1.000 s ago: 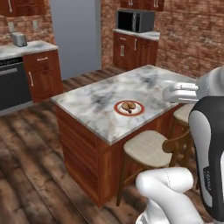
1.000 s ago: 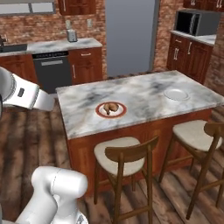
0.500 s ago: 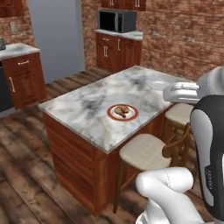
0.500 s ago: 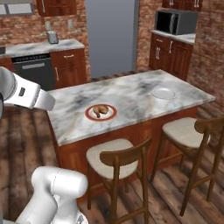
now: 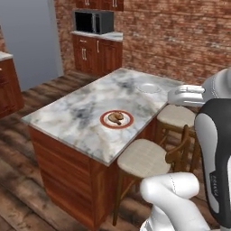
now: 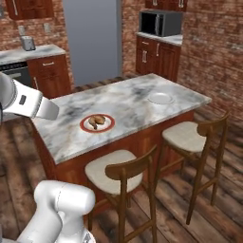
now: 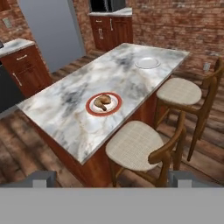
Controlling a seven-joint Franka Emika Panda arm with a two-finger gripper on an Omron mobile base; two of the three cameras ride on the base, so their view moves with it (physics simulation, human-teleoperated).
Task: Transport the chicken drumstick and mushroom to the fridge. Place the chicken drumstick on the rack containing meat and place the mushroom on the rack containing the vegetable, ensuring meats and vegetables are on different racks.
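I see the golden-brown chicken drumstick (image 7: 102, 102) lying on the bench, ahead of my hand; the fridge is out of view.

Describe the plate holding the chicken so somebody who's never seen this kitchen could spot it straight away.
Find the marble-topped island in the middle of the kitchen, with two wooden stools along one side. The plate sits near the stool-side edge, carrying the chicken drumstick. Its red rim sets it apart from the plain white dish further along.
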